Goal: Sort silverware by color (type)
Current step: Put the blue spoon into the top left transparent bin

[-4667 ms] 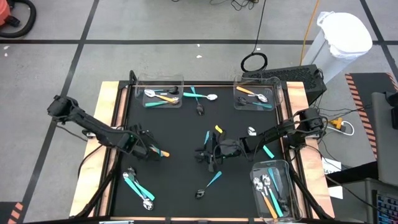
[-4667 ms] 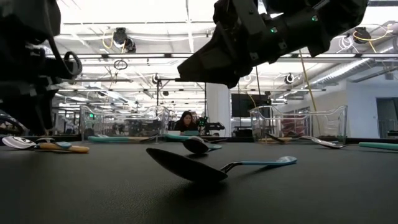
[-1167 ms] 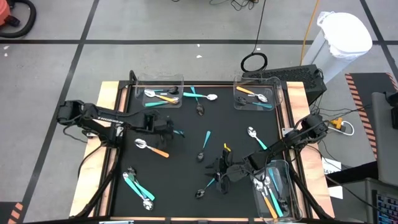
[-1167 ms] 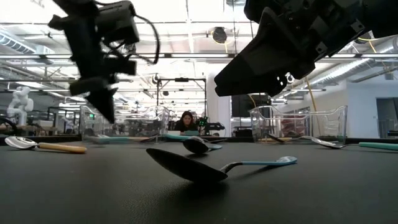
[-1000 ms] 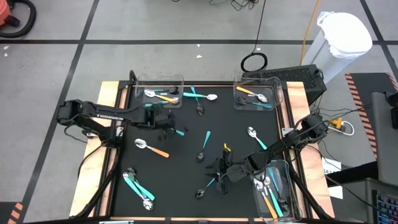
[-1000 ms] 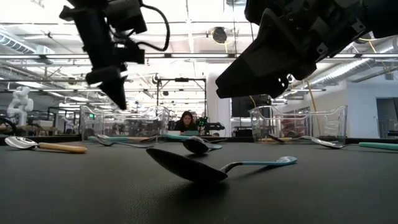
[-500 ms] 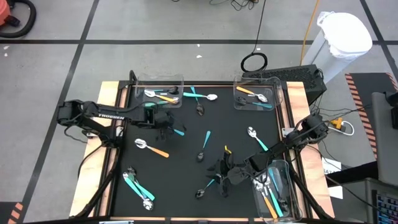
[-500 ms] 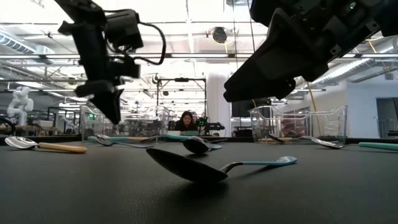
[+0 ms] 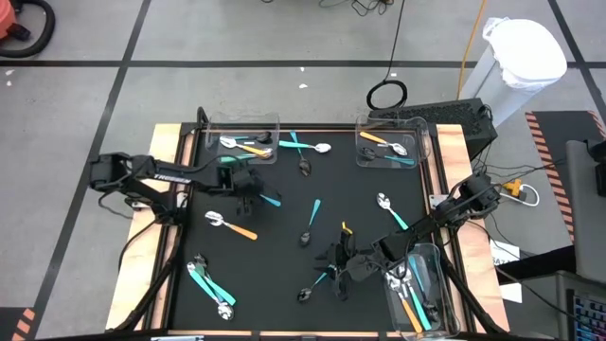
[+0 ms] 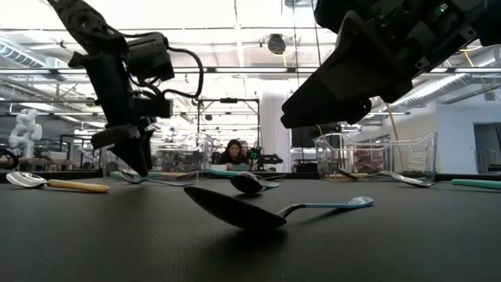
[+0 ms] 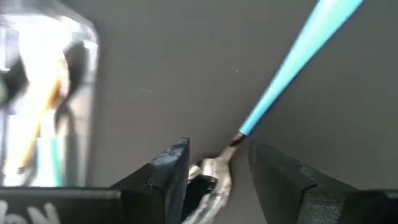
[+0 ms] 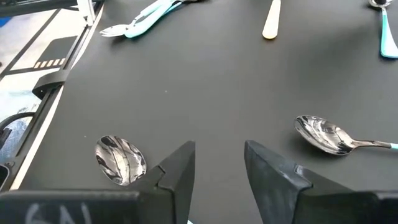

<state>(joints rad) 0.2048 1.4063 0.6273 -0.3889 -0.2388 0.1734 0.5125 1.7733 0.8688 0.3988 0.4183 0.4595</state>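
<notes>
While the left gripper (image 9: 248,192) hangs low over the black table mat (image 9: 284,232), just in front of the clear rectangular plastic bin at the far left corner (image 9: 242,139), its two dark fingers (image 11: 166,177) stand parted. Between them lies the silver head of a teal-handled utensil (image 11: 292,56), resting on the mat with nothing pinching it; the handle runs out past the fingertips.

The right gripper (image 9: 341,272) hovers over the near middle of the mat, beside the clear bin at the near right (image 9: 418,289). Its fingers (image 12: 178,172) are spread with nothing between them. Two spoon bowls lie on the mat ahead of it, a silver one (image 12: 120,160) to one side and a teal-handled silver spoon (image 12: 329,137) to the other.

Other silverware is scattered about: an orange-handled spoon (image 9: 231,224) at the left, a teal pair (image 9: 210,289) at the near left, more in the far right bin (image 9: 388,145).

A person (image 10: 234,153) sits in the room behind.
</notes>
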